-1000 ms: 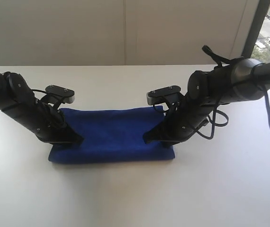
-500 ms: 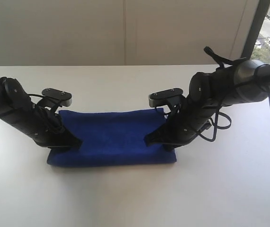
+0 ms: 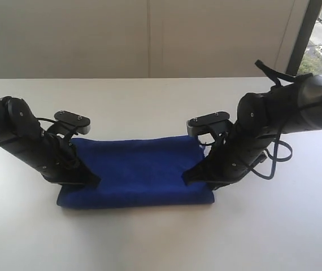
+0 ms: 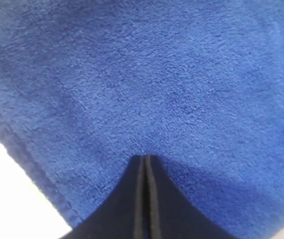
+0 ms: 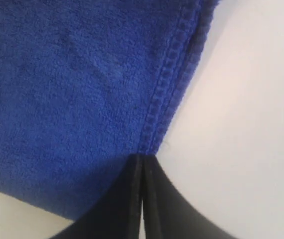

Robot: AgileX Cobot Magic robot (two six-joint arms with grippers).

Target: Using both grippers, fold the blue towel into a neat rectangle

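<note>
You have the deep royal-blue microfibre towel (image 3: 135, 172) lying as one long rectangle on the white tabletop (image 3: 161, 243), about midway between its left and right sides and well clear of its far edge. The black left gripper (image 3: 93, 180) rests on the towel's left end with its jaws pressed together, tips meeting on the pile. The black right gripper (image 3: 188, 178) sits at the right end, jaws likewise pressed together, tips at the stitched hem (image 5: 167, 99). Whether either nips any cloth cannot be made out. Both arms cover parts of the towel's short ends, and the tabletop's near edge is cut off.
</note>
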